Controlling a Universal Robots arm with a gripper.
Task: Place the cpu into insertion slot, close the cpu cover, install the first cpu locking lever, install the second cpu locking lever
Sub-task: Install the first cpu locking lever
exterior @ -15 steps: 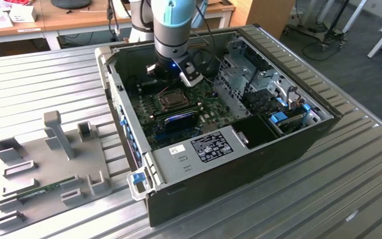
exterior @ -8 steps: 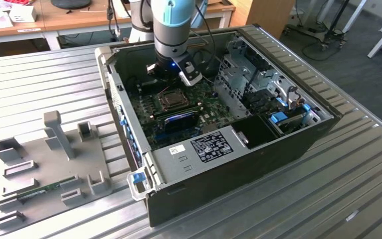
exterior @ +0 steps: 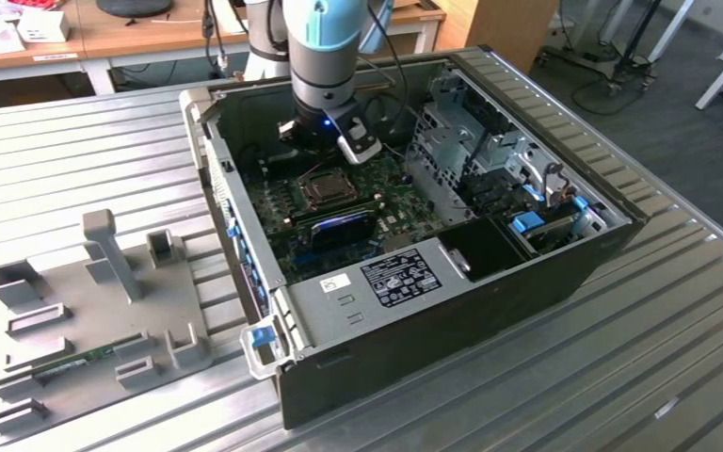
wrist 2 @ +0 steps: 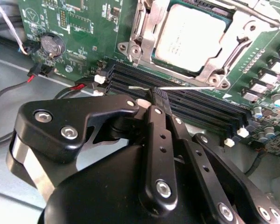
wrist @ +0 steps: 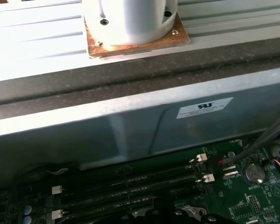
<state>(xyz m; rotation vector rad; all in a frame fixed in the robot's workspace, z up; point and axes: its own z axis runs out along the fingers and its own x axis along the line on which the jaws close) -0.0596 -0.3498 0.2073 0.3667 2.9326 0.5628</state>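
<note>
The cpu, a grey metal square, lies in the insertion slot on the green motherboard. The silvery cpu cover is folded down around it. One thin locking lever runs along the socket's edge beside the memory slots. Another lever lies along the opposite side. My gripper is shut, and its black fingertips meet right at the first lever's rod near its hooked end. I cannot tell whether the rod is pinched. In the exterior view the gripper hangs inside the open case, just behind the socket.
Dark memory slots lie under the fingertips. A coin battery and red and black wires sit close by. The case wall and a drive cage hem in the arm. A grey fixture plate lies at the exterior view's left.
</note>
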